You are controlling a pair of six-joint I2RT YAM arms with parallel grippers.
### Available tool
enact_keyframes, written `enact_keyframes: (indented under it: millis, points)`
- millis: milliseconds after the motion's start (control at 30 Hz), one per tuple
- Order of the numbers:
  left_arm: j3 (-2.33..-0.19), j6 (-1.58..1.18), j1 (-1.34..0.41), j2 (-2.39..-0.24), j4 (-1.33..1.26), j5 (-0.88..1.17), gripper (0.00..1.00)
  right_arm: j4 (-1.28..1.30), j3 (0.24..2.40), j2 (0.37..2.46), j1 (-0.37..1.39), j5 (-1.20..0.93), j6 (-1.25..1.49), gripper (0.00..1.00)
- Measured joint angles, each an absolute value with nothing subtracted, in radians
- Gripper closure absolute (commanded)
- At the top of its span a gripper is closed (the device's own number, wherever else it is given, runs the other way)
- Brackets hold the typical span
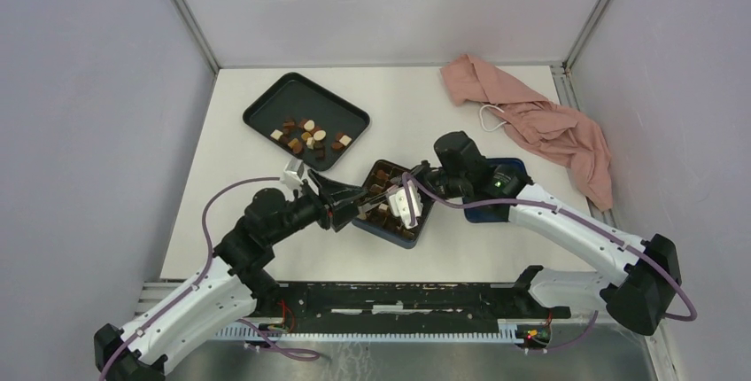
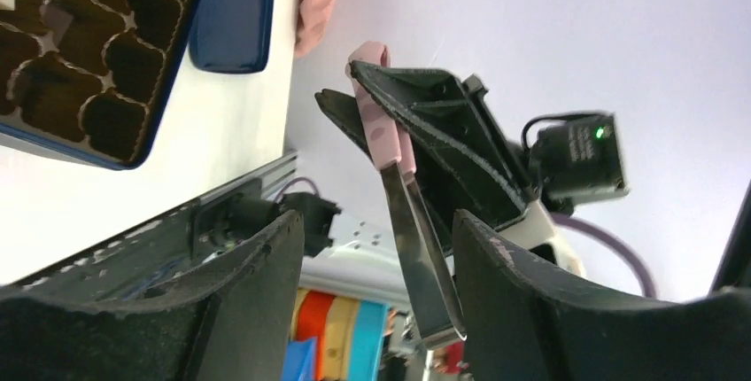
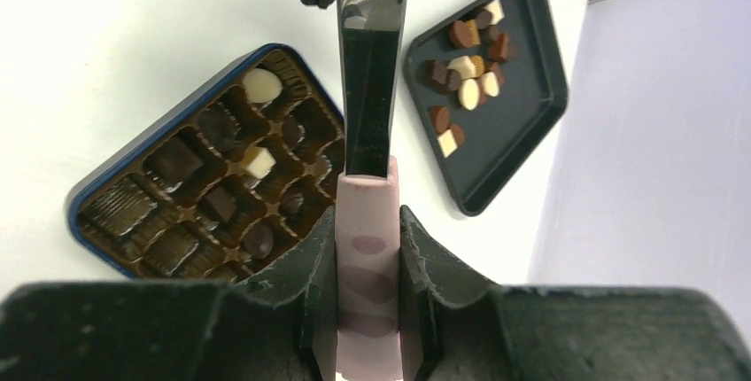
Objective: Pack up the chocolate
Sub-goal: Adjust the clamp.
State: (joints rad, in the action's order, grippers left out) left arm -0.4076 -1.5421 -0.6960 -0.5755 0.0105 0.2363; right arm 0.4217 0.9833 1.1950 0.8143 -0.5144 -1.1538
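Several chocolates (image 1: 310, 136) lie loose on the black tray (image 1: 266, 102), also in the right wrist view (image 3: 465, 62). The dark blue box (image 1: 381, 230) holds a few pieces, among them a white oval (image 3: 262, 85) and a white square (image 3: 258, 161). My right gripper (image 1: 416, 188) is shut on the pink handle of metal tongs (image 3: 367, 248), held over the box (image 3: 115, 177). My left gripper (image 1: 354, 199) is open. The tongs' metal blade (image 2: 416, 239) hangs between its fingers, close to the right finger (image 2: 514, 292). No chocolate shows in the tongs.
A dark blue lid (image 1: 496, 213) lies right of the box under the right arm. A pink cloth (image 1: 531, 124) is bunched at the back right. Grey walls enclose the table on three sides. The two arms nearly meet over the box.
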Motion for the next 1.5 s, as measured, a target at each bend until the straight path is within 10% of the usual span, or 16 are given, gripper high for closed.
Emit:
enact_keyframes:
  millis: [733,1367,1500]
  points:
    - [-0.785,-1.718,-0.696,-0.868,0.335,0.159,0.35,0.067,0.905,1.194,0.825,-0.398,-0.972,0.84]
    - [-0.793,-1.725,-0.695,-0.911,0.327,0.164,0.98,-0.003,0.84,1.197,0.844,-0.358,-0.995,0.8]
    - [-0.794,-1.725,-0.695,-0.912,0.325,0.164,0.98,-0.003,0.84,1.197,0.844,-0.358,-0.995,0.57]
